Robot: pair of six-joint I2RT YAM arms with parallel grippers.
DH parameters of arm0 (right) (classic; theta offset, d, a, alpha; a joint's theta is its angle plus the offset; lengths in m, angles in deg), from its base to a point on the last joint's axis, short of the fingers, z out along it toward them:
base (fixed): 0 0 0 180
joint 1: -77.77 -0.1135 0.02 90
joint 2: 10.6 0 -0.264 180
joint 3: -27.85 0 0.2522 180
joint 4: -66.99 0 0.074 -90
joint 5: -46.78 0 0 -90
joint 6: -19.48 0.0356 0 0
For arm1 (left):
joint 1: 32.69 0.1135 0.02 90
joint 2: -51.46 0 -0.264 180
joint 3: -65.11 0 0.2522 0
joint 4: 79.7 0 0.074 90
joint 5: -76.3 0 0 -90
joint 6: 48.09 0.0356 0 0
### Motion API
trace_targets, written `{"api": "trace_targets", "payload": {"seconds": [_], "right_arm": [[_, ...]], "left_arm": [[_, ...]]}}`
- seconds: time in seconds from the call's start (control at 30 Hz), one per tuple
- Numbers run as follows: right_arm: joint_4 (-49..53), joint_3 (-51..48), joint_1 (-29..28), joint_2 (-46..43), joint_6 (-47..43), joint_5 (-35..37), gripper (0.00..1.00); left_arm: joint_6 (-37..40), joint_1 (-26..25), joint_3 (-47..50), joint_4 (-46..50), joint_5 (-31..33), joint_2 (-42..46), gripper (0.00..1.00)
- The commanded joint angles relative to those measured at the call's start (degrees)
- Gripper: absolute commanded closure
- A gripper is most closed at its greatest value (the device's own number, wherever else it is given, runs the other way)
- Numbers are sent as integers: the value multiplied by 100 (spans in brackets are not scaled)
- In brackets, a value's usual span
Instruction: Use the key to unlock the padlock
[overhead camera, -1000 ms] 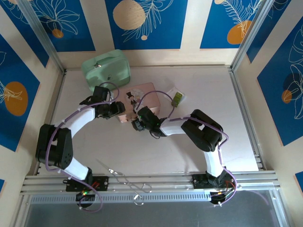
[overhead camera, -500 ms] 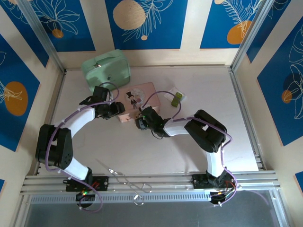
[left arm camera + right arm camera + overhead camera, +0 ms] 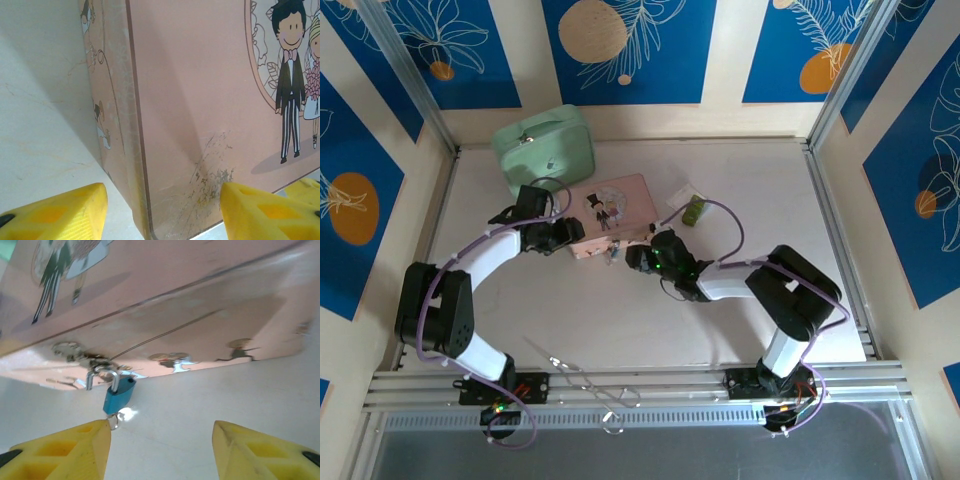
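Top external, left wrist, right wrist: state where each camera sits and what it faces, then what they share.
Top external: above and behind, looking down on table; left arm and right arm show.
Left wrist: on left arm, facing pink tin corner close up; yellow fingers show.
Right wrist: on right arm, facing tin's side and blue padlock; yellow fingers show.
Shared: the tin, in all three.

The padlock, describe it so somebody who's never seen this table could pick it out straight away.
Find the pink tin with the cartoon bride and groom, at the middle of the table. From its near side wall hangs the padlock. It is tiny, with a blue body and thin silver shackle, unlike the mint-green case or the olive-green block.
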Motion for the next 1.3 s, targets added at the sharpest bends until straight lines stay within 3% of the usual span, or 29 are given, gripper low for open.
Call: {"api": "trace_targets", "payload": {"seconds": [0.0, 0.17, 0.43, 0.73, 0.97, 1.27], "right_arm": [[-591, -126, 145, -132, 621, -359, 47], [-677, 41, 145, 232, 974, -670, 58], [-1554, 88, 12, 1067, 1612, -840, 63], [-805, 251, -264, 997, 1715, -476, 63], [-263, 678, -411, 1068, 1584, -482, 68], [-278, 768, -341, 1082, 1510, -421, 92]], "left_arm": [[-97, 74, -217, 47, -17, 202, 38], [-56, 93, -215, 164, 173, 389, 38], [34, 279, -401, 284, 295, 127, 39], [-119, 269, -590, -66, 441, -353, 41], [-102, 256, -191, -237, 362, -348, 45], [-114, 258, 72, -268, 320, -167, 45]]}}
